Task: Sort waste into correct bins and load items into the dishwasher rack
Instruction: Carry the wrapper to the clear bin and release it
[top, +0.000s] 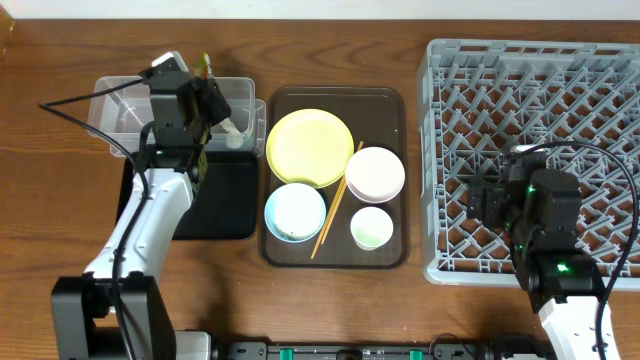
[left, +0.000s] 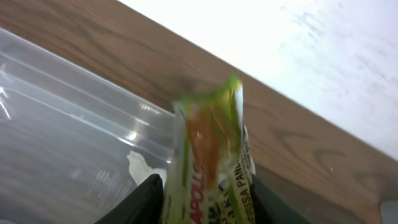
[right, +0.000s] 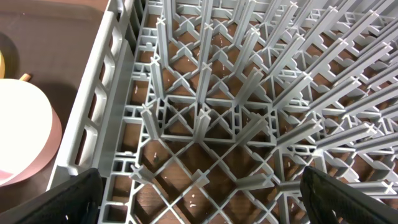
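1. The left jaws hang over the clear plastic tub (top: 120, 110), which sits near the table's far left corner. The green-and-yellow snack wrapper (left: 211, 143) stands upright between their black fingers (left: 144, 202), its top poking out above them.
2. These jaws are partly apart. The wrapper fills the gap, so I cannot tell whether they press on it.
3. A crumpled white piece (left: 140, 167) lies in the tub's right end, just beside the wrapper in the wrist view.
4. The black tray (top: 225, 205) lies just on the near side of the tub, partly under the left arm (top: 150, 215).
5. The dark brown serving tray (top: 335, 93) sits mid-table. It carries the yellow plate (top: 310, 147) at its far left, the white bowl (top: 375, 172) at its right side, the light-blue bowl (top: 295, 212) near-left and the small pale cup (top: 372, 228) near-right. The chopsticks (top: 335, 205) slant between them.
6. The grey rack (top: 530, 60) fills the table's right end. The right jaws are spread wide and empty above its lattice floor, close to its left wall.
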